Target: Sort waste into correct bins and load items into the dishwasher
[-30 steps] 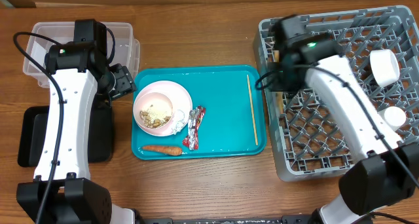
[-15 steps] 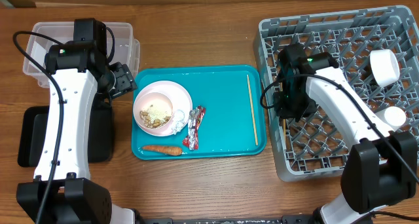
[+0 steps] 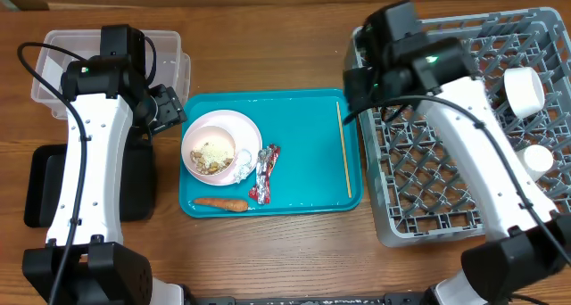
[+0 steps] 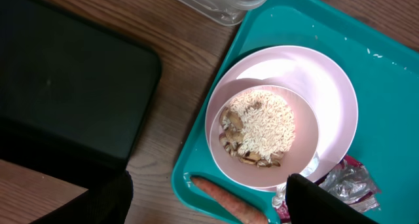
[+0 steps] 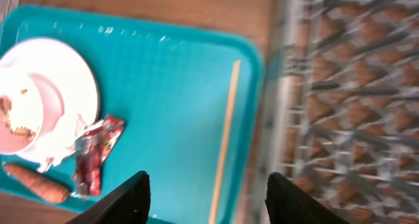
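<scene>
Our right tool (image 5: 208, 183) hangs open and empty near the chopstick (image 5: 224, 129), which lies along the teal tray's (image 5: 170, 86) right edge. We think it's spread to pinch the stick for the dish rack (image 5: 340, 106).

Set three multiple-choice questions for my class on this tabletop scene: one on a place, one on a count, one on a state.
1. Where on the teal tray does the carrot lie?
A. by the edge at the bottom of the overhead view
B. by the edge at the top
C. in the middle

2. How many chopsticks lie on the tray?
A. none
B. one
C. three

3. In what state is the bowl?
A. empty
B. upright, holding food scraps
C. upside down

Answers:
1 A: the overhead view shows it along the bottom rim, below the plate.
2 B: a single stick lies near the tray's right side.
3 B: the left wrist view shows rice-like scraps inside it.
</scene>
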